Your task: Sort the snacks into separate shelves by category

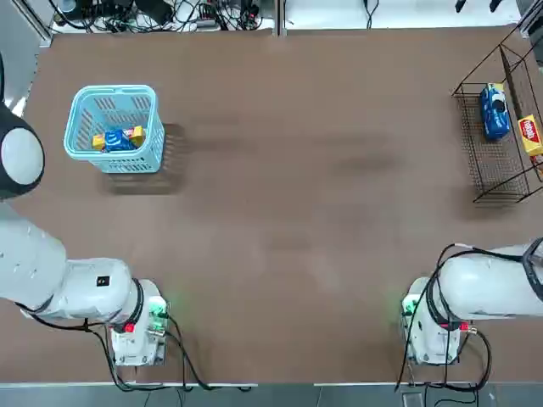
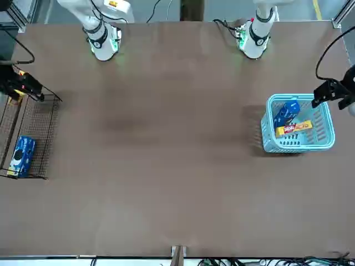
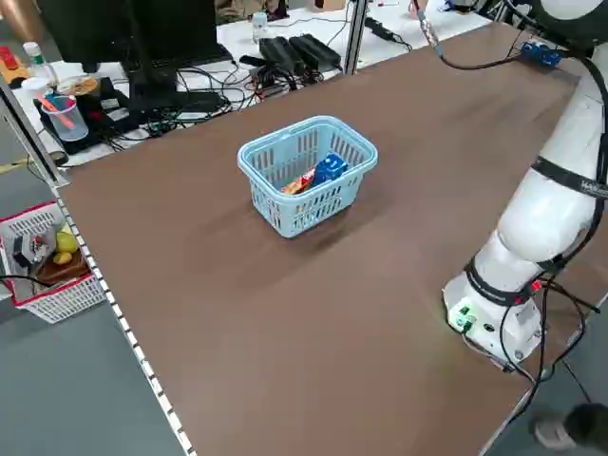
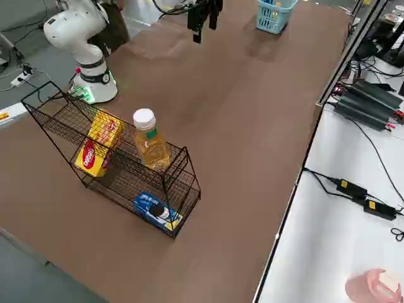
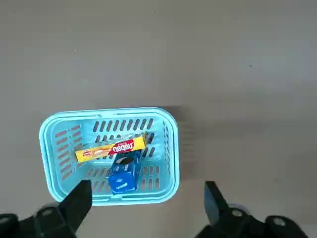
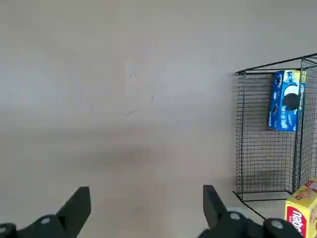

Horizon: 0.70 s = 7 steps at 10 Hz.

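Note:
A light-blue basket at the table's far left holds two snacks: a blue cookie pack and a yellow box. My left gripper hovers open and empty high above that basket. The black wire rack with the shelves stands at the far right edge. On it lie another blue pack on the low tier and a yellow box on a higher tier. My right gripper hangs open and empty above the table, to the left of the rack.
A bottle of amber drink with a white cap stands in the rack beside the yellow box. Both arm bases sit at the near edge. Cables and power strips lie on the white bench past the table.

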Each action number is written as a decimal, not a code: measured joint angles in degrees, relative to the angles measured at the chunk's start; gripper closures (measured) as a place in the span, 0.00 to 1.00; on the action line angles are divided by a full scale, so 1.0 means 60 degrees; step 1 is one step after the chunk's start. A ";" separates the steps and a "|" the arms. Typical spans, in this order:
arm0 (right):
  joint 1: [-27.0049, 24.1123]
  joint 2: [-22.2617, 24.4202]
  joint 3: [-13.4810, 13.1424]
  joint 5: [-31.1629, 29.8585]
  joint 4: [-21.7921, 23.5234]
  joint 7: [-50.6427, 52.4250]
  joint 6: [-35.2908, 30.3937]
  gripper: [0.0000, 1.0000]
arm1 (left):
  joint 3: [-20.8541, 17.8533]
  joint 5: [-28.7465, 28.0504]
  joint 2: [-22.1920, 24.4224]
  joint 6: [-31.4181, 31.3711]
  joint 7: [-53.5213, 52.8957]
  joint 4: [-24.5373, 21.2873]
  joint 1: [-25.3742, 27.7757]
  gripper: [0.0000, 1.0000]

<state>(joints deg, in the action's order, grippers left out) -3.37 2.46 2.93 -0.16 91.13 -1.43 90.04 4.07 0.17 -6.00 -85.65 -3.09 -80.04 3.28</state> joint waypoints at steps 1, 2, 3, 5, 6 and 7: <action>0.0009 0.0000 0.0020 0.0008 -0.0002 0.0000 0.0000 0.00 | 0.0013 0.0000 0.0000 0.0000 0.0001 0.0000 -0.0005 0.00; 0.0010 0.0000 0.0023 0.0015 -0.0017 0.0000 0.0000 0.00 | 0.0024 0.0000 0.0000 0.0000 0.0003 -0.0001 -0.0015 0.00; 0.0011 0.0002 0.0023 0.0018 -0.0045 0.0000 0.0000 0.00 | 0.0024 0.0000 0.0000 0.0000 0.0007 -0.0001 -0.0019 0.00; 0.0010 0.0002 0.0021 0.0019 -0.0092 0.0000 0.0000 0.00 | -0.0009 0.0001 -0.0006 0.0003 0.0007 -0.0006 0.0099 0.00; 0.0003 0.0004 0.0006 0.0019 -0.0116 0.0000 0.0000 0.00 | -0.0020 0.0004 -0.0035 0.0011 -0.0022 -0.0026 0.0314 0.00; -0.0011 0.0005 -0.0027 0.0031 -0.0158 0.0001 -0.0121 0.00 | -0.0033 0.0015 -0.0096 0.0037 -0.0045 -0.0084 0.0503 0.00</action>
<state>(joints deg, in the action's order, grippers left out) -3.43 2.49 2.77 0.03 90.19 -1.43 89.31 3.87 0.27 -6.57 -85.43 -3.35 -80.54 6.30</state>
